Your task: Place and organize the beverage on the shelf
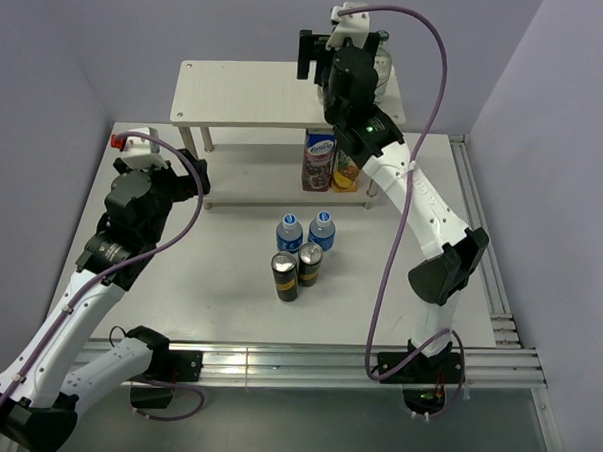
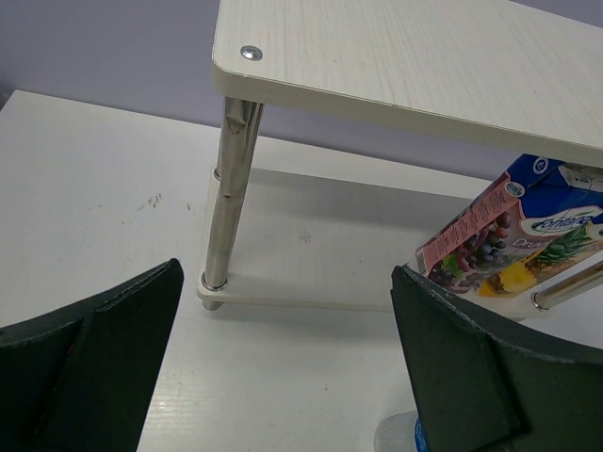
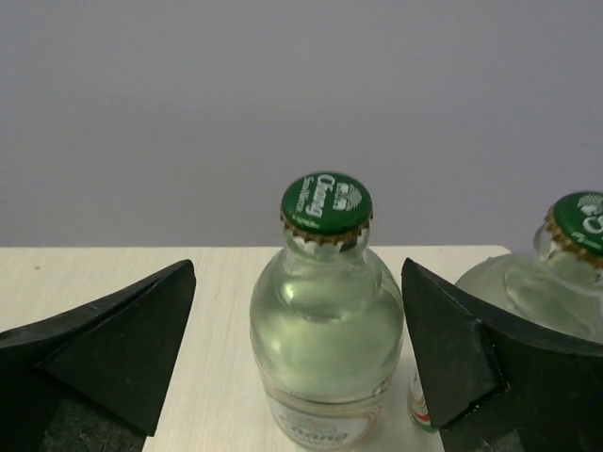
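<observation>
Top external: I count two water bottles (image 1: 290, 232), two cans (image 1: 284, 276) on tabletop (image 1: 209, 282); shelf (image 1: 247, 94) holds two cartons (image 1: 319, 159), two glass bottles (image 3: 325, 320). Left pincer (image 2: 287, 273) gapes empty, right pincer (image 3: 300, 268) gapes around a glass bottle.

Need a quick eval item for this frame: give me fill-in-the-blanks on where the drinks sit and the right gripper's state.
1. Both glass bottles stand on the shelf's ____ board.
2. ____ cans stand in front of the shelf, next to the water bottles.
3. The right gripper is ____, a glass bottle between its fingers.
4. The juice cartons sit on the ____ board.
Missing: top; two; open; lower.
</observation>
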